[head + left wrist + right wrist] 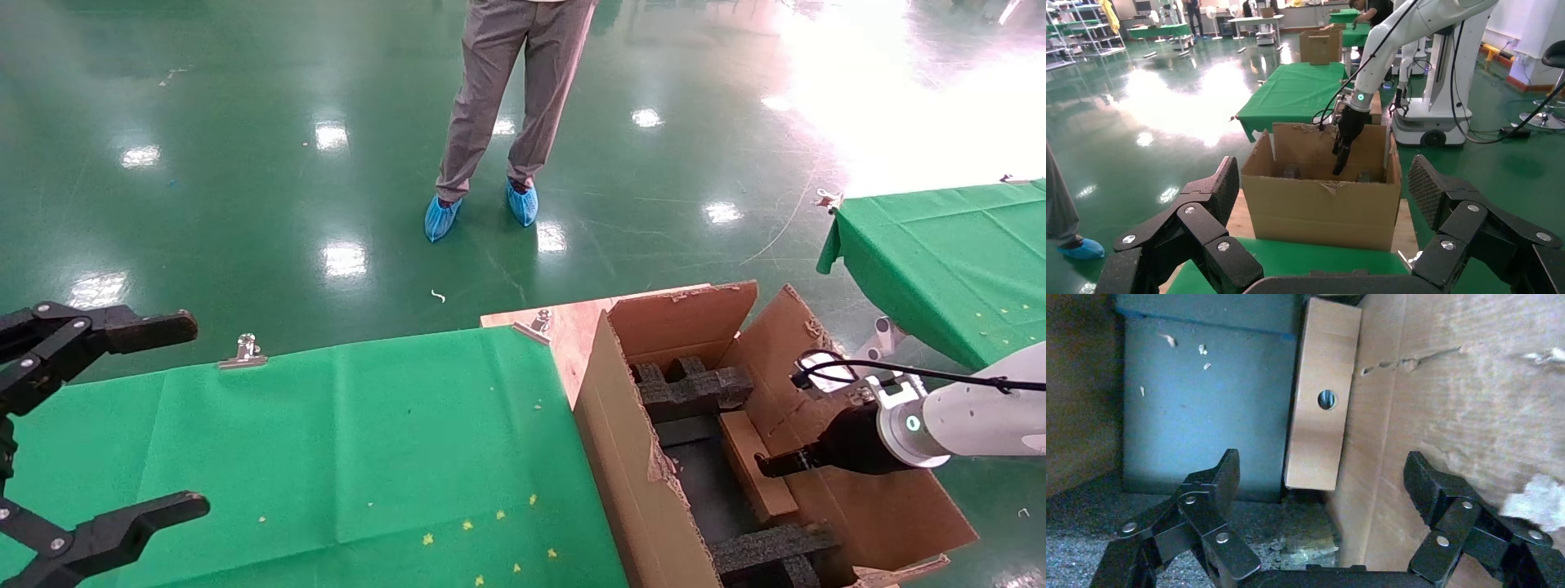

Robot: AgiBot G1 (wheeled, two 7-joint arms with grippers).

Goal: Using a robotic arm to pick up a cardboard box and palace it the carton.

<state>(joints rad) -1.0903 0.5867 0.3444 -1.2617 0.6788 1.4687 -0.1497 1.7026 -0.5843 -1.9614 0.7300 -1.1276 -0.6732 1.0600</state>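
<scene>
Item count: one large carton (621,457) with raised flaps; one slim cardboard box (756,465) inside it; two black foam blocks (695,388) visible in the carton. At least four tables with green cloth (351,441). Two metal clips (243,351) on the near table edge. Two grippers: left (122,425), right (776,465). Three people, the nearest wearing two blue shoe covers (441,216).

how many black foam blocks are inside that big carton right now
2 in the head view: one foam block at the carton's far end, another foam block at its near end. More may lie hidden under the cardboard box.
</scene>
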